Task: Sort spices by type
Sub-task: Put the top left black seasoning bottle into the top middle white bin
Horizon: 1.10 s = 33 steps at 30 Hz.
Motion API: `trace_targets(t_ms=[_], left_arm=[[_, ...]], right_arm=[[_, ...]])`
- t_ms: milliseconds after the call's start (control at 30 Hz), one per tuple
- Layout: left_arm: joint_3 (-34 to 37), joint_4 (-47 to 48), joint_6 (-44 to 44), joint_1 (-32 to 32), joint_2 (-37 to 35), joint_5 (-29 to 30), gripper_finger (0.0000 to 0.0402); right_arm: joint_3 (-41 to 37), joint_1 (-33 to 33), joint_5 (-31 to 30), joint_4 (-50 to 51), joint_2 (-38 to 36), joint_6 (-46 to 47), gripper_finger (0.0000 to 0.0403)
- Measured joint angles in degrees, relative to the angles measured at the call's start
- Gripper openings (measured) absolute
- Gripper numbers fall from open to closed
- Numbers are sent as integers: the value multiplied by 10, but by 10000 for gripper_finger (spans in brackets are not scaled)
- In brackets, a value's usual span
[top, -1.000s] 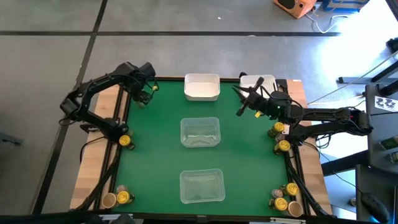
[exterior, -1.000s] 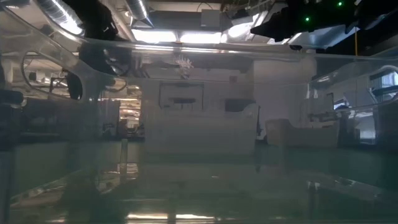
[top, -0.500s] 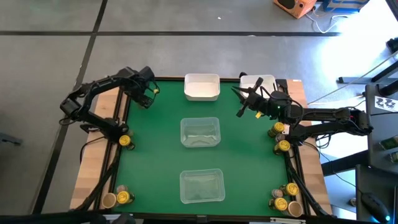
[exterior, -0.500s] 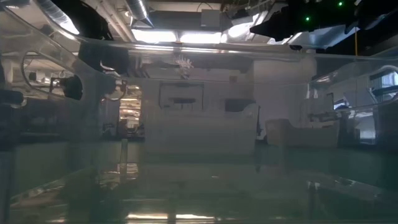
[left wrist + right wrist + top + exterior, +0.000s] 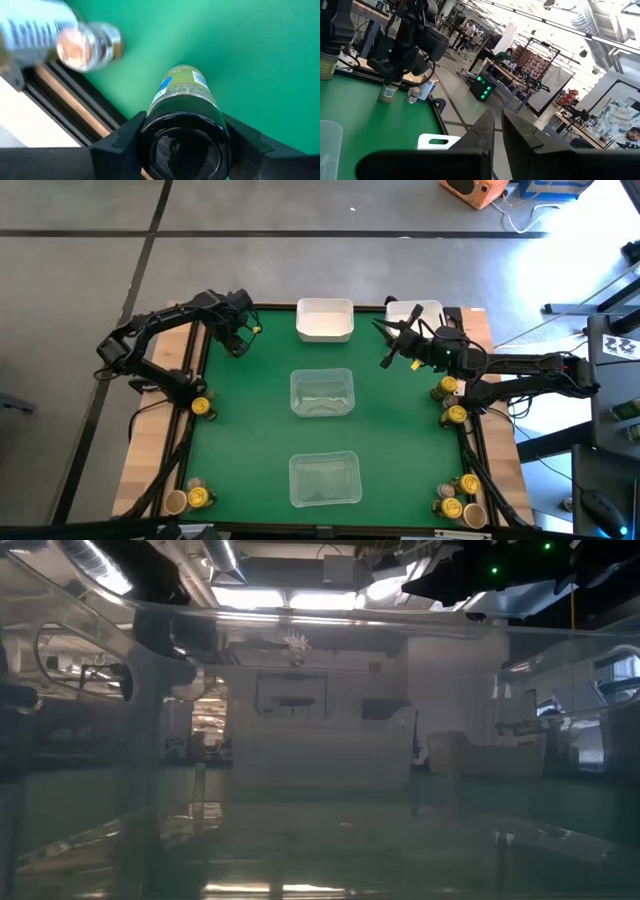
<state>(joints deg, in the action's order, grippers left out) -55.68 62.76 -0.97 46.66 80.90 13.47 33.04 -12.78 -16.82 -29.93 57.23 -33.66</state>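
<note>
My left gripper [image 5: 240,333] hovers over the far left corner of the green mat, shut on a spice jar [image 5: 182,92] with a black lid and a green label. The right wrist view shows that jar [image 5: 388,92] upright under the left arm, its base at or just above the mat. A second jar [image 5: 89,45], clear with reddish-brown contents, sits by the mat's far left edge. More spice jars stand along the wooden side rails [image 5: 200,408] [image 5: 450,400]. My right gripper [image 5: 388,348] is shut and empty, raised near the far right corner. My left gripper pinches the jar at its black lid end [image 5: 182,135] between the two fingers [image 5: 125,142], one on each side. The fingers come from above, pointing down. The jar hangs upright below them; I cannot tell whether its base touches the mat.
Two white bins [image 5: 325,320] [image 5: 415,312] sit at the far edge. Two clear trays [image 5: 321,393] [image 5: 324,480] lie down the mat's middle. Jar clusters stand at the near left [image 5: 190,498] and near right [image 5: 460,498] corners. Bare mat lies on both sides of the trays.
My left gripper has moved a short way toward the table's right and down, open, and then shut on the jar. My right arm has kept still.
</note>
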Motion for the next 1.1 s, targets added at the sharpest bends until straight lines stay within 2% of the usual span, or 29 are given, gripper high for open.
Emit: trace_targets(t_ms=[467, 600, 833, 967, 1100], left_arm=[[-166, -1, -10, -103, 0, 2, 198], [-184, -31, -29, -123, 0, 2, 197], [-186, -139, -51, -141, 4, 2, 202], [-211, -144, -51, -142, 36, 2, 202], [-274, -104, -51, -142, 92, 2, 203]], right_arm=[[0, 0, 0, 0, 0, 0, 37], [0, 0, 0, 0, 0, -1, 37], [0, 0, 0, 0, 0, -1, 37], [0, 0, 0, -1, 0, -1, 37], [0, 0, 0, -2, 0, -1, 37]])
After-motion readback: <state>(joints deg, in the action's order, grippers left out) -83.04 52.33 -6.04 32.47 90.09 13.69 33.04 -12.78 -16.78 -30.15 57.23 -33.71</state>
